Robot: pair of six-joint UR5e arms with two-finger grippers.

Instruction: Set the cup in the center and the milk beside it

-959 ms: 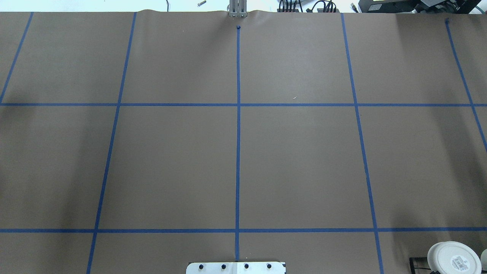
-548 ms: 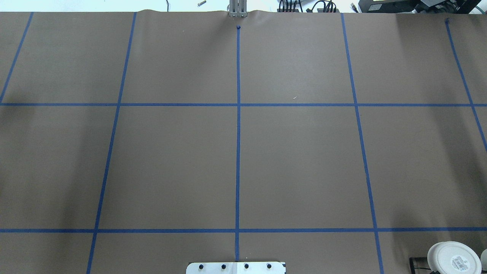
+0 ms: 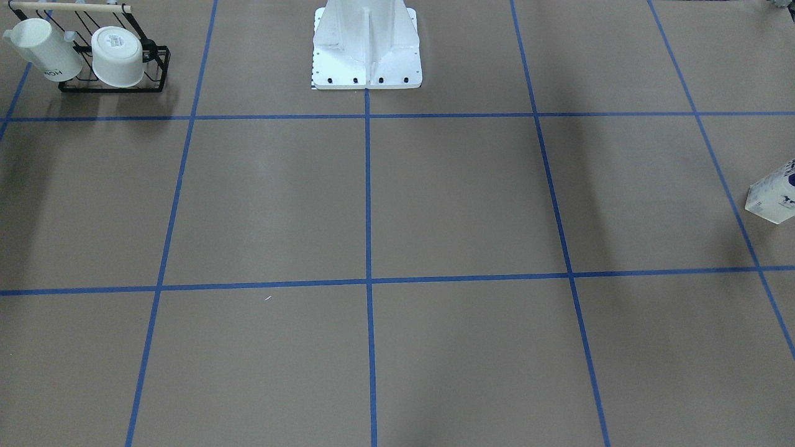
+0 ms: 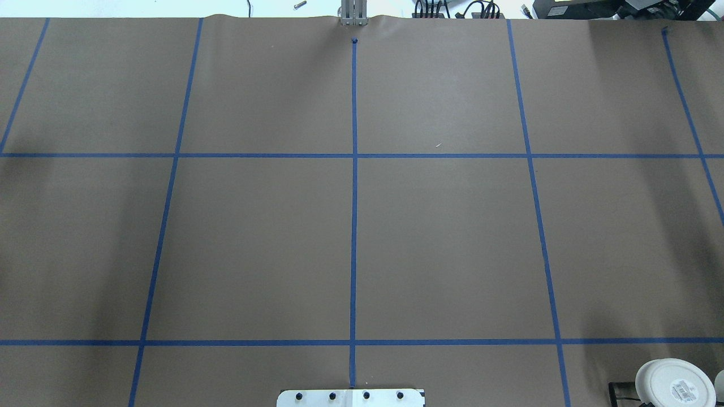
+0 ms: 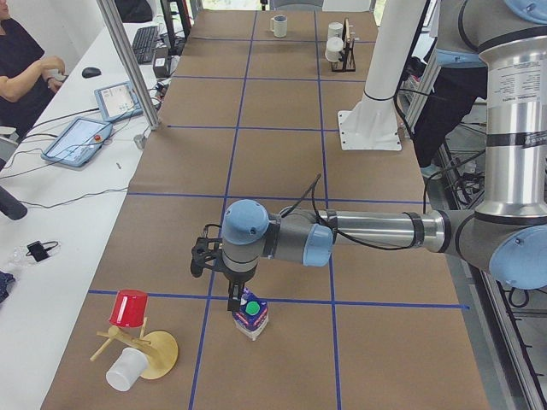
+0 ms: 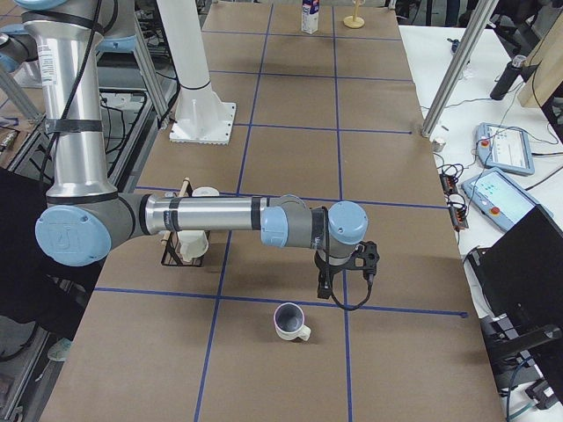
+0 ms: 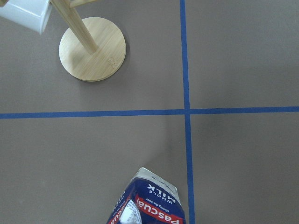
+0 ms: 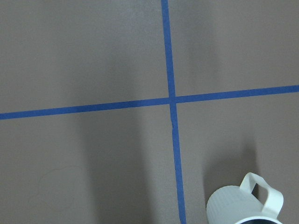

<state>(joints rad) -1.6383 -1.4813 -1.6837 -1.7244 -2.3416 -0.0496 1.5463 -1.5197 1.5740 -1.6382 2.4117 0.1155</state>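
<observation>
The milk (image 5: 250, 312) stands upright at the table's left end; it also shows in the left wrist view (image 7: 149, 200) and at the front-facing view's right edge (image 3: 773, 192). My left gripper (image 5: 232, 297) hangs just above and beside its green cap; I cannot tell whether it is open. The cup (image 6: 288, 322) stands upright at the right end, handle out, and shows in the right wrist view (image 8: 243, 203). My right gripper (image 6: 343, 283) hovers a little beyond it over a tape line; its state is unclear. The center (image 4: 354, 155) is bare and also shows in the front-facing view (image 3: 368, 282).
A black wire rack (image 3: 115, 84) with an upturned white cup (image 4: 673, 384) stands near the robot's right. A wooden mug tree (image 5: 141, 346) holds a red and a white cup next to the milk. The white robot base (image 3: 366, 56) sits mid-edge.
</observation>
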